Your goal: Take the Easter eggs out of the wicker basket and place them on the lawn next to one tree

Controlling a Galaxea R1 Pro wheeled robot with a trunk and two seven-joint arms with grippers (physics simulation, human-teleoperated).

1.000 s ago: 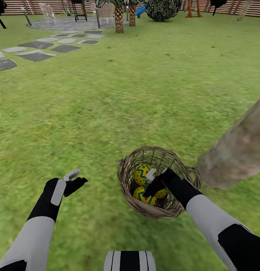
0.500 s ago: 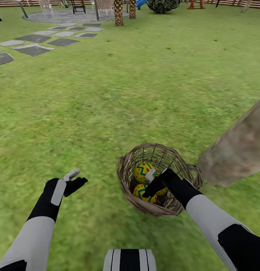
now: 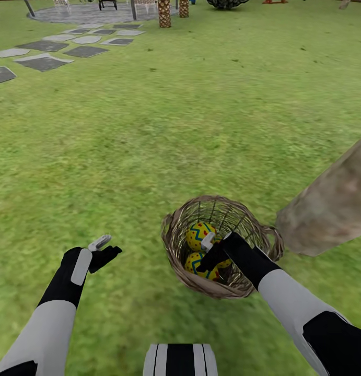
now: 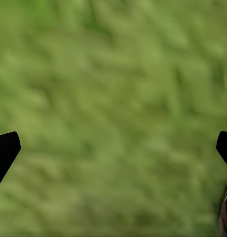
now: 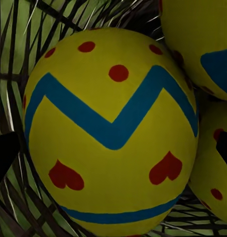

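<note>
The brown wicker basket stands on the lawn, close to a thick pale tree trunk at the right. Three yellow Easter eggs with blue zigzags lie inside it: one at the back, one at the front, and one half hidden behind my wrist. My right gripper reaches down into the basket. In the right wrist view it is open, its fingertips on either side of one egg. My left gripper hovers open over bare grass, left of the basket.
Grey stepping stones lead to a paved patio at the far left. Two scaly palm trunks stand at the back. Open grass spreads ahead and to the left. A sliver of basket shows in the left wrist view.
The head camera has tipped down a little, so the whole scene has slid up. My right gripper sits slightly deeper in the basket. The left arm has not moved.
</note>
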